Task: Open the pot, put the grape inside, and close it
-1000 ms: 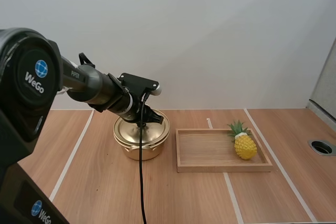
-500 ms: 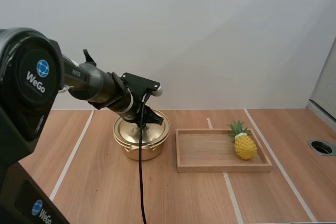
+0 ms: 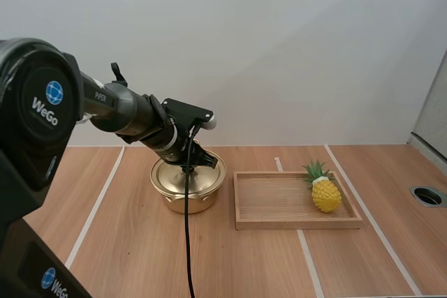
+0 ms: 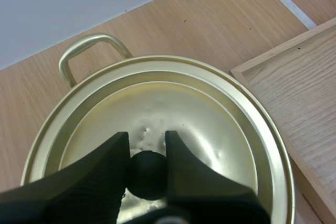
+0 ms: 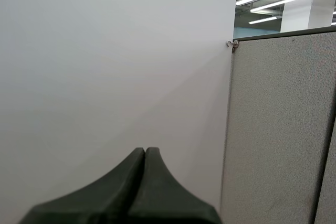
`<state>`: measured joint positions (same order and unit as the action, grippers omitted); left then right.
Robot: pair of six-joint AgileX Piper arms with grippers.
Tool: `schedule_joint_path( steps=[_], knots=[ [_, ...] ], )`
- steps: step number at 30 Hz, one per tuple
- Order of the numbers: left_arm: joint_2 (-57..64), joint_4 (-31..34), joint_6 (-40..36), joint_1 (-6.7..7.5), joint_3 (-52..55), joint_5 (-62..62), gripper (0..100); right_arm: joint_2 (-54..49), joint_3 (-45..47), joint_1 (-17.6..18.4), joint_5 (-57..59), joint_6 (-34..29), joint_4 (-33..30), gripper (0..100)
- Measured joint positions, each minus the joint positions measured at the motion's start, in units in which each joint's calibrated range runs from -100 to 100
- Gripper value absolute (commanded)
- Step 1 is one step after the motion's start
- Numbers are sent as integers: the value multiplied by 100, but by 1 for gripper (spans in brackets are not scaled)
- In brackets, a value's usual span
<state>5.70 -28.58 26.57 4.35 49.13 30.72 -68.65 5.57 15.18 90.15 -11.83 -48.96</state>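
Two left fingers (image 4: 105, 171) are closed on either side of the black knob (image 4: 149, 174), touching it on both sides as far as I can tell, so the grab looks made. Compared with a second ago they've sunk a bit lower and slid slightly right, down onto the lid (image 4: 173, 103). The lid itself hasn't lifted though. It sits flat on the gold pot (image 3: 187, 199), which hasn't budged on the wooden surface (image 3: 126, 242). So closing is the step in hand, and I'd guess letting go of the knob comes next. Just right of the pot is the wooden tray (image 3: 293, 225), and heads up: what's in it, at the far right end, is a pineapple (image 3: 325, 195) rather than grapes. The right fingers (image 5: 131, 182) are pressed together, holding nothing.
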Motion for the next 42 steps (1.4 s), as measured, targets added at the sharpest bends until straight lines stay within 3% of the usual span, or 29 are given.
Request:
schedule_joint_path(
  steps=[6, 8, 11, 13, 14, 28, 39, 40, 42],
  knots=[
    [0, 0, -19, 0, 0, 0, 1, 0, 0, 0, 0, 0, 0, 0],
    [0, 10, -79, 0, 0, 0, 11, 0, 0, 0, 0, 0, 0, 0],
    [0, 32, -287, 0, 0, 0, 51, 0, 0, 0, 0, 0, 0, 0],
    [0, 76, -349, 0, 40, 75, 96, 0, 0, 0, 0, 0, 0, 0],
    [0, 91, -364, 0, 42, 77, 100, 0, 0, 0, 0, 0, 0, 0],
    [524, 47, -337, 0, -197, -304, 100, 0, 0, 0, 0, 0, 0, 0],
    [1947, 44, -326, -18, -1056, -2313, 100, 0, 0, -2, 16, 0, 0, 0],
    [2081, 57, -317, -39, -1166, -2356, 86, 0, 0, -2, 16, 0, 0, 0],
    [2400, 85, -317, -106, -1405, -2367, 40, 0, 0, -2, 16, 0, 22, 0]
  ],
)
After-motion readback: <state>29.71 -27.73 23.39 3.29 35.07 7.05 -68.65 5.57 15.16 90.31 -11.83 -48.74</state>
